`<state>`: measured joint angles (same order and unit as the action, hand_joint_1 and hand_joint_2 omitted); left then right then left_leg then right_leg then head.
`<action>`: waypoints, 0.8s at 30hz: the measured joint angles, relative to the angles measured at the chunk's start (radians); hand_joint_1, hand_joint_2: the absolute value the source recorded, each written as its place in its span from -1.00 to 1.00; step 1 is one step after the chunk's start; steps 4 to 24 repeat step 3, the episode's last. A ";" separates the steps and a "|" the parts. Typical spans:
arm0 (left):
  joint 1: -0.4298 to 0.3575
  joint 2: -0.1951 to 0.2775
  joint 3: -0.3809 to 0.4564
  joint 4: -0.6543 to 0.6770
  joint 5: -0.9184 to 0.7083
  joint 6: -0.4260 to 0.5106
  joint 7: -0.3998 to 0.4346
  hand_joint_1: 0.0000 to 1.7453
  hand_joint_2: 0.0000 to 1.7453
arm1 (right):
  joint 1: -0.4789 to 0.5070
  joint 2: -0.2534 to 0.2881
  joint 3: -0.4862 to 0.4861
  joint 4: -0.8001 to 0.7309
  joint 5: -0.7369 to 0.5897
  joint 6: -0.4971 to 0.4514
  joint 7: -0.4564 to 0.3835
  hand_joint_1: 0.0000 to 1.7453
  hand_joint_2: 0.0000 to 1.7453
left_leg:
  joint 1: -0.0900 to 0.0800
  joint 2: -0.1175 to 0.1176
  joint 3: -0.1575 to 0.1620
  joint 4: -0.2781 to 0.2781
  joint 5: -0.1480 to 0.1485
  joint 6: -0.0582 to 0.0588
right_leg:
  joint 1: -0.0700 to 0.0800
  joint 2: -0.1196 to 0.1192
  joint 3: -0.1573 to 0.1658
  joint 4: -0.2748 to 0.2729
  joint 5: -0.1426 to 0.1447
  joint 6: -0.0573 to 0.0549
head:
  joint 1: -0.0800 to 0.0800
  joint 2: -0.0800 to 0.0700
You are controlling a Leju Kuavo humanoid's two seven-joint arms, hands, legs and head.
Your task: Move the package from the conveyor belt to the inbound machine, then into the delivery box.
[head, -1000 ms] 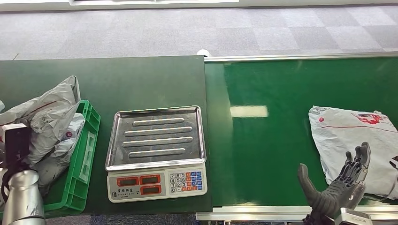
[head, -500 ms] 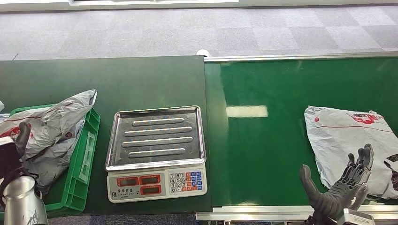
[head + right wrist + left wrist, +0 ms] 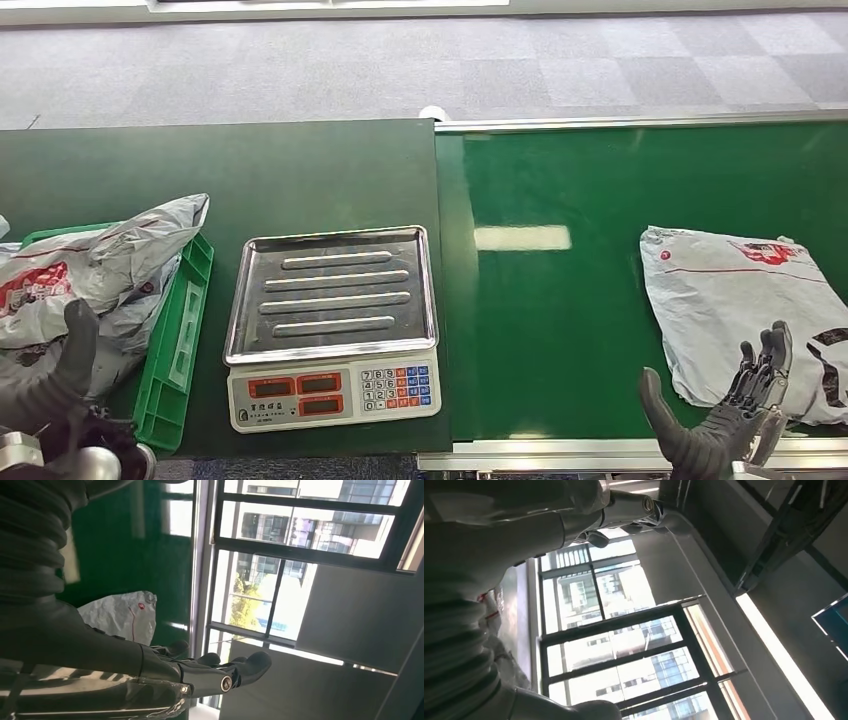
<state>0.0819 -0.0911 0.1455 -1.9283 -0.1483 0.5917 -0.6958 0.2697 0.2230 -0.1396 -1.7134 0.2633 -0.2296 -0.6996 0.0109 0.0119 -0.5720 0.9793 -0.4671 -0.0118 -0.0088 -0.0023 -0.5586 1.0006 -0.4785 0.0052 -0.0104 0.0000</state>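
A flat grey package (image 3: 735,305) with red print lies on the green conveyor belt (image 3: 560,300) at the right. My right hand (image 3: 728,425) hovers at the belt's near edge, just in front of the package's near-left corner, with its fingers spread and nothing in it. The right wrist view shows that hand (image 3: 200,672) with straight fingers and the package (image 3: 122,615) beyond it. The green delivery box (image 3: 185,325) at the far left holds crumpled grey packages (image 3: 105,270). My left hand (image 3: 55,385) sits low beside the box, thumb up, holding nothing.
The inbound machine, a scale with a steel tray (image 3: 335,290) and a keypad (image 3: 398,388), stands between the box and the belt on the dark green table (image 3: 250,170). Grey carpet floor (image 3: 400,60) lies beyond the table.
A grey package that my left hand held over the box now lies in it, and that arm has dropped back. The package on the belt has slid slightly left. My right hand sank a little.
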 joint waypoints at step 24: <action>0.021 -0.014 0.008 -0.005 0.053 -0.138 0.000 -1.00 1.00 | 0.003 0.001 -0.002 0.000 0.008 0.007 0.000 -1.00 1.00 | 0.000 0.000 0.000 0.000 0.000 0.000 | 0.000 0.000 0.001 0.000 0.000 0.000 | 0.000 0.000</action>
